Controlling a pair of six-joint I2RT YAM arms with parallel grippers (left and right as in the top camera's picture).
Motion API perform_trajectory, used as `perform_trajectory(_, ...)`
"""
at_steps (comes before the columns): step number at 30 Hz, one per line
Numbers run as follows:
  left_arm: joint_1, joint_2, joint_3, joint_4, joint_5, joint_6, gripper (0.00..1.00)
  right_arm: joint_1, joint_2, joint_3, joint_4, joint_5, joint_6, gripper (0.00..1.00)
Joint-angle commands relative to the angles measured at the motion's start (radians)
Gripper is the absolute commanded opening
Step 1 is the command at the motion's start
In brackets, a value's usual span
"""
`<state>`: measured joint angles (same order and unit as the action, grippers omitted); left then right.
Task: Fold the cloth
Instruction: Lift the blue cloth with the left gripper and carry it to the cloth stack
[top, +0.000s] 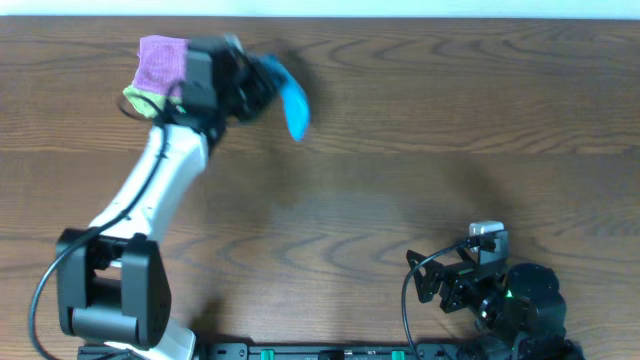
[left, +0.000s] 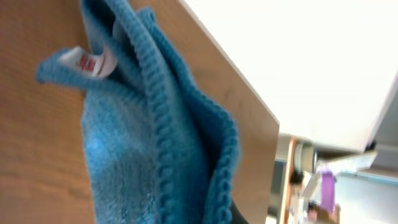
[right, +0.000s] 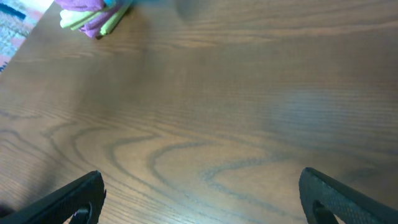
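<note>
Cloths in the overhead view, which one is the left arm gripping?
The sky-blue cloth, bunched in the shut left end effector. The purple cloth and lime-green cloth lie stacked beside the arm, ungripped.

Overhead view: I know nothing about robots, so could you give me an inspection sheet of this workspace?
Surface: wooden table, bare over most of its area.
Job's things: blue cloth, bunched and unfolded, white label showing.
Clutter: purple cloth on a lime-green cloth, far left corner.
Grippers: left gripper shut on the blue cloth; right gripper open, holding nothing, above bare wood.
Cables: black cables loop beside each arm base.
Surroundings: white strip beyond the table's far edge; nothing else seen.
</note>
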<state>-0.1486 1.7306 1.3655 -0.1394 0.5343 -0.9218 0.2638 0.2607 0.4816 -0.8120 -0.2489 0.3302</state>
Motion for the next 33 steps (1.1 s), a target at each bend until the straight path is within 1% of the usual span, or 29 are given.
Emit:
perform_trajectory(1, 0.053, 0.021, 0.174, -0.056, -0.061, 0.082, 0.05, -0.012, -0.005, -0.002, 0.0, 0.006, 0.014, 0.99)
perform_trajectory(9, 0.142, 0.208, 0.491, -0.16, -0.062, 0.122, 0.05, -0.012, -0.005, -0.002, 0.0, 0.006, 0.014, 0.99)
perform_trajectory(13, 0.183, 0.281, 0.579, -0.185, -0.051, 0.123, 0.05, -0.012, -0.005, -0.002, -0.001, 0.006, 0.014, 0.99)
perform_trajectory(17, 0.218, 0.325, 0.595, -0.186, -0.007, 0.123, 0.05, -0.012, -0.005, -0.002, 0.0, 0.006, 0.014, 0.99)
perform_trajectory(19, 0.232, 0.336, 0.595, -0.191, 0.011, 0.142, 0.05, -0.012, -0.005, -0.002, -0.001, 0.006, 0.014, 0.99)
perform_trajectory(22, 0.248, 0.338, 0.595, -0.204, 0.012, 0.183, 0.05, -0.012, -0.005, -0.002, 0.0, 0.006, 0.014, 0.99)
perform_trajectory(33, 0.285, 0.338, 0.595, -0.286, 0.005, 0.269, 0.05, -0.012, -0.005, -0.002, -0.001, 0.006, 0.014, 0.99)
